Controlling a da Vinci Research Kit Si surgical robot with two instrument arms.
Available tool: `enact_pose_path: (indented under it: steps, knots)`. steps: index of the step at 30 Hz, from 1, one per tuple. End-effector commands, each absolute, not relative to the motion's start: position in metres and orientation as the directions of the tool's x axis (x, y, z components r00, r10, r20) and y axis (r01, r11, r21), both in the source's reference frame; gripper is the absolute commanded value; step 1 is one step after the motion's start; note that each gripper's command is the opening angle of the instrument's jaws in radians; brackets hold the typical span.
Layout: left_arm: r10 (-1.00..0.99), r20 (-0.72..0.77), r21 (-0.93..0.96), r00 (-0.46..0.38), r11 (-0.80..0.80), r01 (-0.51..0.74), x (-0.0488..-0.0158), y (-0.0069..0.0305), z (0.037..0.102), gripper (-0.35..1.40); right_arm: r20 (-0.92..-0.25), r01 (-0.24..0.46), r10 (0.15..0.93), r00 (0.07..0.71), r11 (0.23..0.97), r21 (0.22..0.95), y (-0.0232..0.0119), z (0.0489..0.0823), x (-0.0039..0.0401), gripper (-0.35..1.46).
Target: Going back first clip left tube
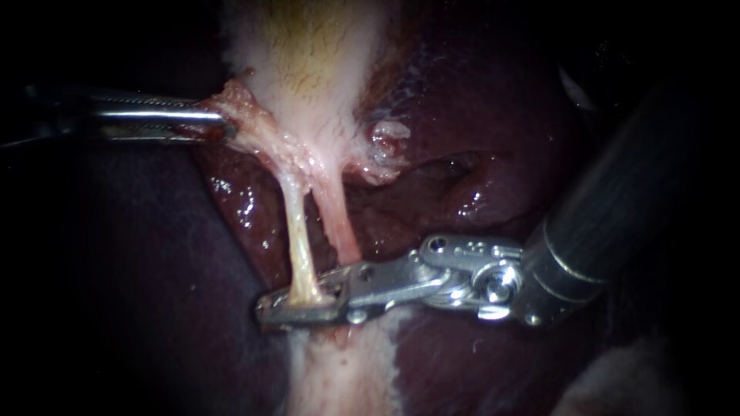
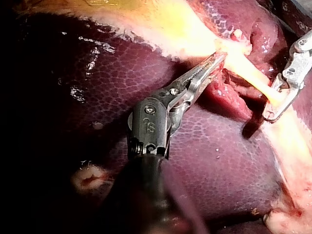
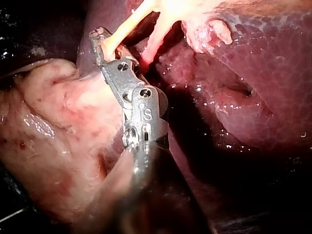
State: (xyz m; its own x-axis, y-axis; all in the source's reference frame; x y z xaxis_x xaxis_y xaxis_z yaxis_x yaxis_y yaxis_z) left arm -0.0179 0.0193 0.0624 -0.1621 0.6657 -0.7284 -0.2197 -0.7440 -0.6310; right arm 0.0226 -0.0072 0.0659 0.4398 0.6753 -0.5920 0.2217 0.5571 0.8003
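Two pale tubes run down from the gallbladder [image 1: 316,46]: the yellowish left tube [image 1: 299,239] and the pinker right tube [image 1: 339,219]. My right instrument [image 1: 297,302] comes in from the right, and its jaws are closed on the lower end of the left tube, their tips together. The right wrist view shows the same: the tube [image 3: 129,24] enters the jaws of the right instrument [image 3: 102,41]. I cannot make out a clip. My left instrument [image 1: 220,122] is shut on the fringe of tissue at the gallbladder's neck and holds it to the left; its jaws [image 2: 214,61] pinch that edge.
Dark red liver [image 1: 493,115] surrounds the tubes, with a raw pocket behind them. A pale fatty band [image 1: 339,377] runs below the right instrument's jaws. In the right wrist view, pale lumpy tissue [image 3: 53,126] lies beside the right instrument's shaft.
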Motion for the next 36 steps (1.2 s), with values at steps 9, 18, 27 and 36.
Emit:
enact_pose_path:
  steps: [9,18,27,36]
  knots:
    - [0.666,-0.728,-0.631,-0.162,-0.744,-0.219,-0.0179,0.0193,0.0623,-0.35,-0.603,0.199,0.678,0.421,0.580,0.790,-0.0071,0.0659,0.0230,0.09]
    - [0.666,-0.728,-0.631,-0.162,-0.744,-0.219,-0.0179,0.0193,0.0624,-0.35,-0.684,0.169,0.627,0.374,0.679,0.715,-0.0063,0.0669,0.0240,0.44]
    - [0.666,-0.729,-0.631,-0.162,-0.744,-0.219,-0.0179,0.0193,0.0624,-0.35,-0.756,0.031,0.550,0.356,0.801,0.598,-0.0044,0.0691,0.0236,0.50]
    - [0.666,-0.729,-0.631,-0.162,-0.744,-0.219,-0.0178,0.0193,0.0624,-0.35,-0.788,0.038,0.499,0.361,0.837,0.547,-0.0041,0.0694,0.0219,0.50]
